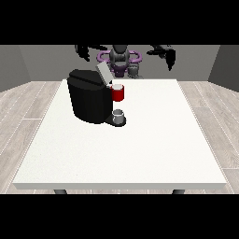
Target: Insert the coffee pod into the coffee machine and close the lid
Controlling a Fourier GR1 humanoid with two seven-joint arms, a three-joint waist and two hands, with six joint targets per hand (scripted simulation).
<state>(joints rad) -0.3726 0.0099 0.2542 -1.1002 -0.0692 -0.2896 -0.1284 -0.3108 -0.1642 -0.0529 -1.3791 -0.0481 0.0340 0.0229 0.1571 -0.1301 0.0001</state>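
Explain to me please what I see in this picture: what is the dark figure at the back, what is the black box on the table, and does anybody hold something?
The picture is taken from a camera across the table, facing the robot. The dark figure at the top is a humanoid robot behind a large white table. Its two arms are raised and spread out: one black hand shows at the view's left, the other hand at the view's right. Both are up in the air, away from the table, and neither holds anything.

The black box is a coffee machine. Its grey lid stands tilted open. At its front is a red part, and below that a small grey cup stands on the machine's base. I cannot tell whether the coffee pod is already inside.
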